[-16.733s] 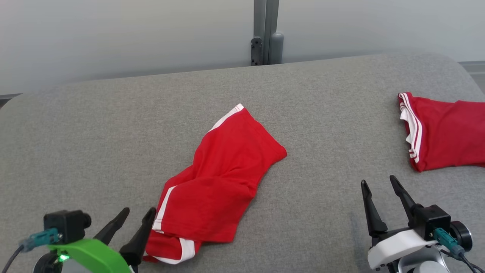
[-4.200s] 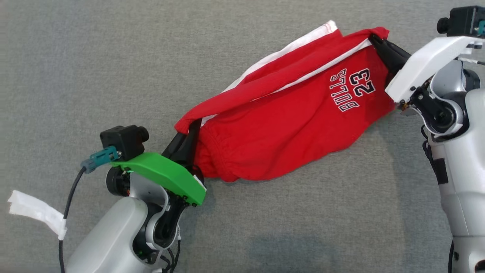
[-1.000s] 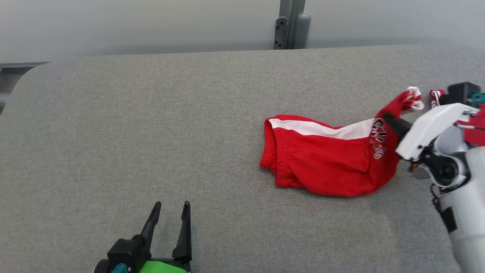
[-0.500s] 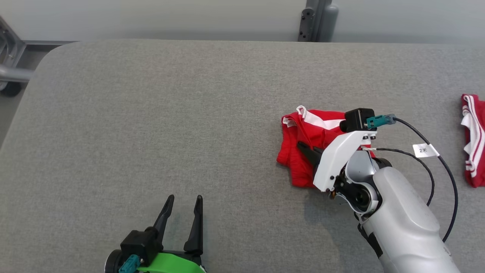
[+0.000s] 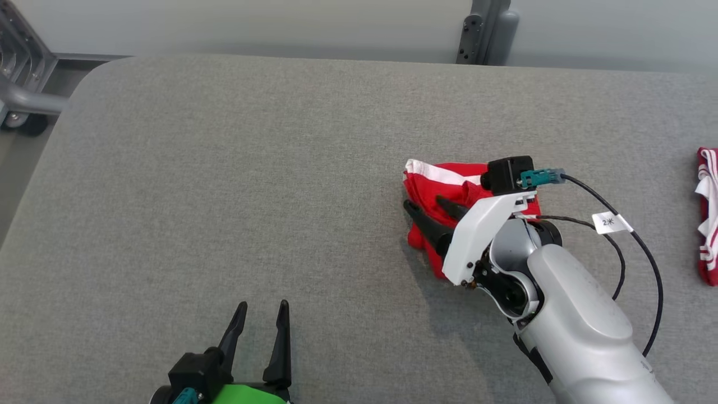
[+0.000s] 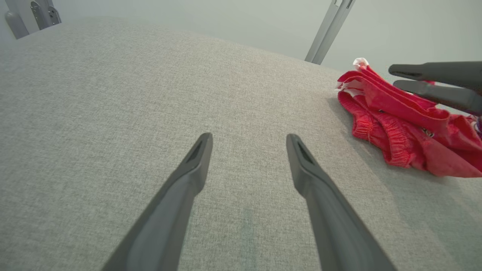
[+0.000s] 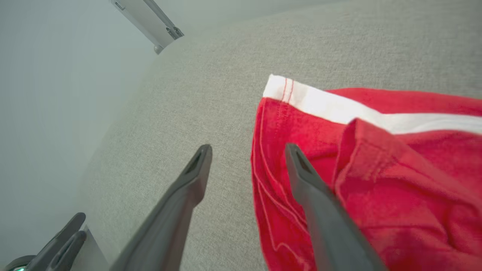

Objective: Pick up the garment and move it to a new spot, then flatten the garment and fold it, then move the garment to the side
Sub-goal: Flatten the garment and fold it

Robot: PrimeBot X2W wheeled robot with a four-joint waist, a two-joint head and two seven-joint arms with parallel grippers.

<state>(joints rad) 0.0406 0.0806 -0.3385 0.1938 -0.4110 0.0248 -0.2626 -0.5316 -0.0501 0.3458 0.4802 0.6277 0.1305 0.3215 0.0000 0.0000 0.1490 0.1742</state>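
The garment [image 5: 429, 188], red shorts with a white stripe, lies bunched and folded over on the grey padded table [image 5: 224, 168], right of centre. My right gripper [image 5: 423, 203] is open at its left edge. In the right wrist view the right gripper [image 7: 248, 148] has one finger over the garment [image 7: 395, 169] and the other over bare table, holding nothing. My left gripper [image 5: 262, 306] is open at the near edge, well left of the cloth. The left wrist view shows the left gripper [image 6: 249, 139] above bare table, with the garment [image 6: 395, 120] and the right gripper [image 6: 393, 77] at the far right.
A second red and white garment [image 5: 708, 213] lies at the table's right edge. A grey metal post [image 5: 485, 31] stands behind the table, and a metal frame [image 5: 22, 73] is past its far-left corner. My right arm's black cable [image 5: 645, 252] loops over the table.
My right gripper carried the garment's right end leftward over the rest, folding it, then opened and let go. The head camera has shifted. My left gripper stayed open.
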